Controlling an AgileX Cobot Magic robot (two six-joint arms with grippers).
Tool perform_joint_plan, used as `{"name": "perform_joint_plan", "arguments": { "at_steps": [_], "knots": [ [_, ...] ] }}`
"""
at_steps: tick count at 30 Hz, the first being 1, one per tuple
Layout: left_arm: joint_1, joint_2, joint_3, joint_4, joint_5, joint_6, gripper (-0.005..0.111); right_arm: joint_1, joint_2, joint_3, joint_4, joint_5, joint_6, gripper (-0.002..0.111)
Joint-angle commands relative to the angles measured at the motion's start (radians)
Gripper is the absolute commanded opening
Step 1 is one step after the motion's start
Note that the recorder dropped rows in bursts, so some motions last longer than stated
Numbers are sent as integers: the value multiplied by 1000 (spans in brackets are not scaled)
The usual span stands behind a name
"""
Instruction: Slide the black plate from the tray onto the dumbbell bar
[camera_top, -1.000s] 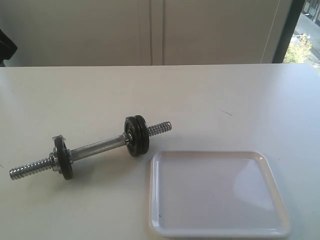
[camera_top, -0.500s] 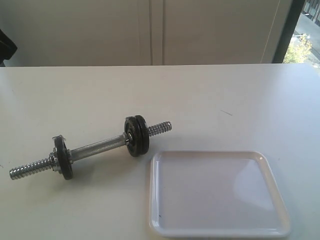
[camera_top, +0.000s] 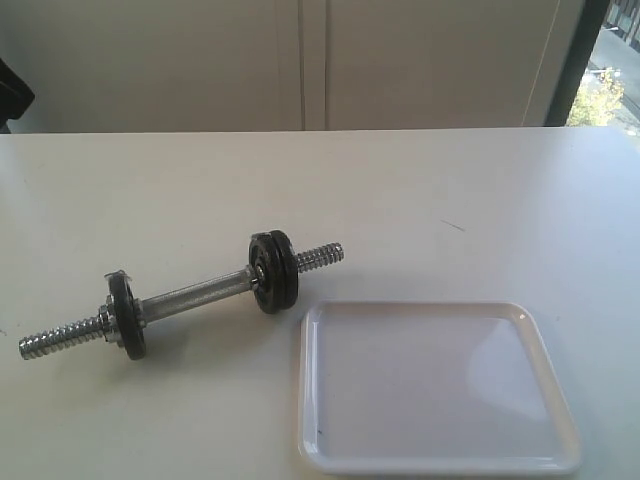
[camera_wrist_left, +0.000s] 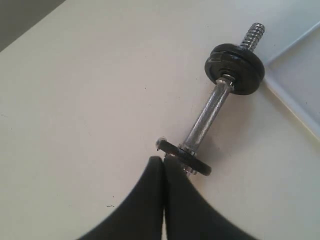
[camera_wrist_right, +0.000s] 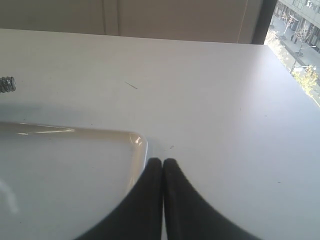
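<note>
The dumbbell bar (camera_top: 195, 296) lies slantwise on the table, left of the white tray (camera_top: 310, 400), which holds nothing. The black plate (camera_top: 274, 272) stands upright on the bar near its tray-side threaded end, pressed against a second black disc. A single black disc (camera_top: 126, 315) sits near the other end. The left wrist view shows my left gripper (camera_wrist_left: 164, 159) shut and empty, hovering by that single disc (camera_wrist_left: 192, 162), with the bar (camera_wrist_left: 207, 117) running away from it. My right gripper (camera_wrist_right: 162, 161) is shut and empty beside a tray corner (camera_wrist_right: 136, 145). Only a dark part of my left gripper appears in the exterior view.
The white table (camera_top: 450, 190) stretches back to a pale wall, with a window at the far right (camera_top: 600, 90). A threaded bar tip (camera_wrist_right: 7, 84) shows at the edge of the right wrist view. A small dark mark (camera_top: 453, 226) lies on the table behind the tray.
</note>
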Motion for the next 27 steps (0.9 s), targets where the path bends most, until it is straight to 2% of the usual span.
{"name": "perform_joint_plan", "arguments": {
  "at_steps": [1, 9, 11, 13, 17, 23, 27],
  "knots": [
    [-1, -10, 6, -1, 5, -5, 0, -4, -5, 5, -2, -16, 0, 0],
    [-1, -17, 10, 48, -14, -5, 0, -4, -5, 5, -2, -16, 0, 0],
    [8, -38, 34, 24, -117, -8, 0, -4, -5, 5, -2, -16, 0, 0],
    [36, -64, 72, -55, -275, -8, 0, -4, -5, 5, -2, -16, 0, 0],
    [122, -138, 195, -216, -489, -8, 0, -4, -5, 5, -2, -16, 0, 0],
    [267, -292, 448, -287, -531, -8, 0, -4, -5, 5, -2, -16, 0, 0],
    [341, -402, 654, -345, -640, -8, 0, -4, -5, 5, -2, -16, 0, 0]
  ]
}}
